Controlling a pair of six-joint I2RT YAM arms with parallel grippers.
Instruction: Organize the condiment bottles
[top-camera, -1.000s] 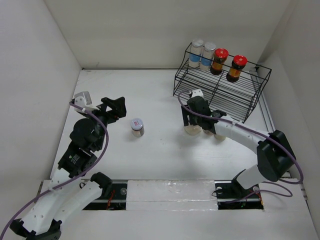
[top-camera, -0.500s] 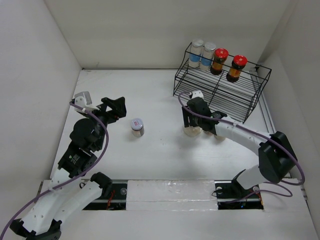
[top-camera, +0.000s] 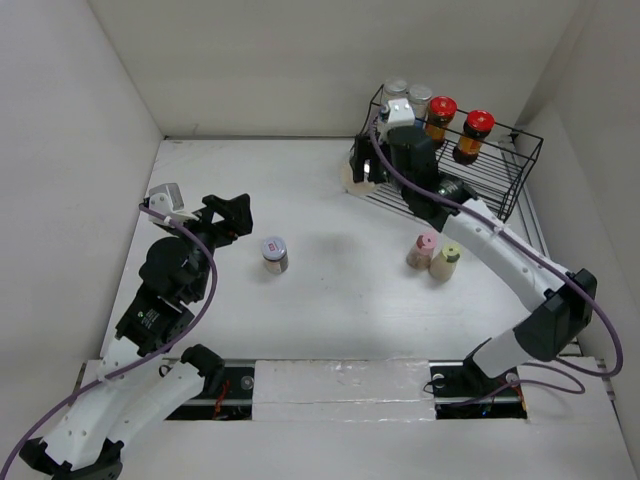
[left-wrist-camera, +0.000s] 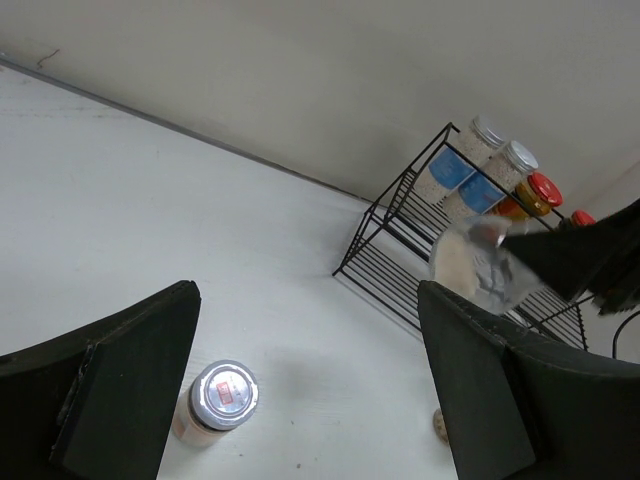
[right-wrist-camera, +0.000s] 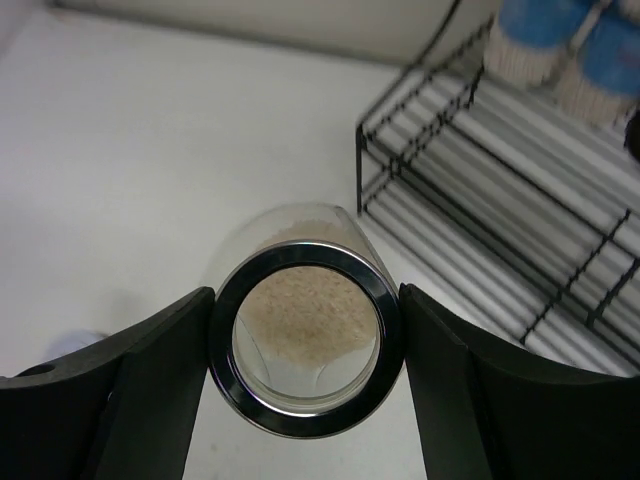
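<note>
**Wide jar held at the rack's left end**

On the left, the left gripper (top-camera: 238, 217) hangs released, its fingers well apart with nothing between them. A small jar (top-camera: 274, 253) with a silver lid stands upright on the table just to its right. That arm is plainly the nearer one for it.

Right of centre, the right gripper (right-wrist-camera: 305, 332) is clamped on the wide jar (left-wrist-camera: 478, 268), one finger pressed to each side. The jar is off the table, at the front-left corner of the rack (top-camera: 470, 195). The wrist camera looks almost straight down the jar's long axis, at a round end with pale grains behind it. From the left wrist view the jar seems tilted rather than upright, though how far is hard to tell.

The coming move turns on one relation. The rack lies to the right of and behind the held jar, so I judge that the jar must travel that way and be stood up before release.

On the rack's top step stand two blue-label jars (left-wrist-camera: 447, 165) and two red-lidded jars (top-camera: 440, 118). The lower steps look bare. In front of the rack, a pink-capped shaker (top-camera: 425, 247) and a green-capped shaker (top-camera: 446, 260) stand side by side, nearer the right arm.

The table (top-camera: 320, 300) is flat, white and matte, boxed in by plain white walls (top-camera: 300, 60) on three sides.
</note>
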